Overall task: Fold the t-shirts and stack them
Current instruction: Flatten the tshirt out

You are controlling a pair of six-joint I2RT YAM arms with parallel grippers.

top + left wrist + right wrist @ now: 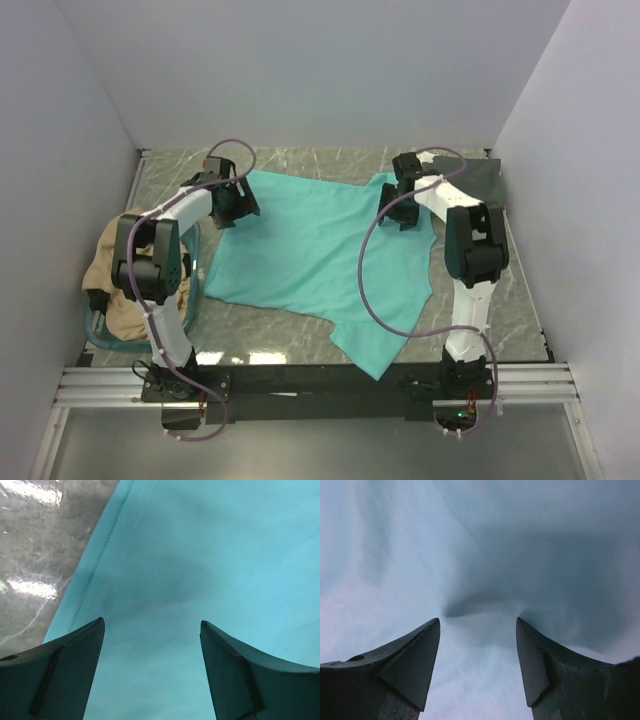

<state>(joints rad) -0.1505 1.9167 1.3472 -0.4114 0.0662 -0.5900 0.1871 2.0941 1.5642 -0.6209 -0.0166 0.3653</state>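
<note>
A teal-green t-shirt point(310, 255) lies spread on the marble table, one part reaching the near edge. My left gripper point(236, 203) is open, low over its far left corner; the left wrist view shows the teal cloth point(200, 555) and its hemmed edge between the spread fingers point(70, 670). My right gripper point(398, 208) is open, low over the shirt's far right part; its wrist view shows pale blurred cloth point(480, 555) with a fold between the fingers point(415, 660). A tan t-shirt point(115, 270) sits in the basket at left. A dark grey t-shirt point(480, 178) lies far right. A bit of white cloth shows beside it.
A teal translucent plastic basket point(193, 270) stands at the left edge under the left arm. White walls close in on the left, far and right sides. Bare marble table point(520, 290) shows on the right; a metal rail point(330, 380) runs along the near edge.
</note>
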